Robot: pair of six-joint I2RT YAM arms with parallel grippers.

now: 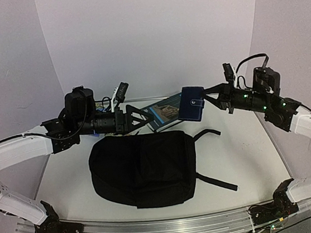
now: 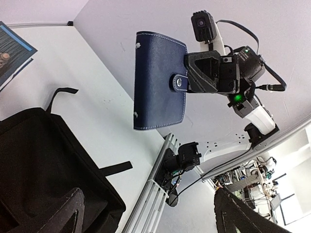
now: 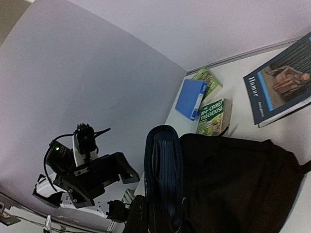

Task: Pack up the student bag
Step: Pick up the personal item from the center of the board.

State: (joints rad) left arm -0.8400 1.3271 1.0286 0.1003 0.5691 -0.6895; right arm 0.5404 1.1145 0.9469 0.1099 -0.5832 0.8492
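Starting on the left: the left gripper (image 1: 139, 119) hangs high above the white table (image 1: 243, 146) at about 11 o'clock from the bag. Its jaws are spread wide with nothing between them.

Behind it, further out at 11 o'clock, there's a flat blue box (image 3: 192, 99) and a couple of green paperbacks (image 3: 214, 116) lying loose.

Dead centre is the big black soft fabric backpack (image 1: 145, 171). It's lying flat and slumped, with its shoulder straps (image 1: 216, 181) trailing off toward 3 and 4 o'clock. It looks pretty deflated to me, and I can't tell whether the zip is open.

At 12 o'clock from the bag a blue-covered book (image 1: 166, 111) lies on the table.

At 1 o'clock the dark-blue stitched wallet-like pouch with a snap tab (image 1: 192, 104) is up in the air, standing upright. The right gripper (image 1: 206, 100) is clamped tight on its edge.

Progress-wise, I'd say packing has barely begun. Everything I can see sits outside the bag, so the pouch, book, box and paperbacks all look left to go in.
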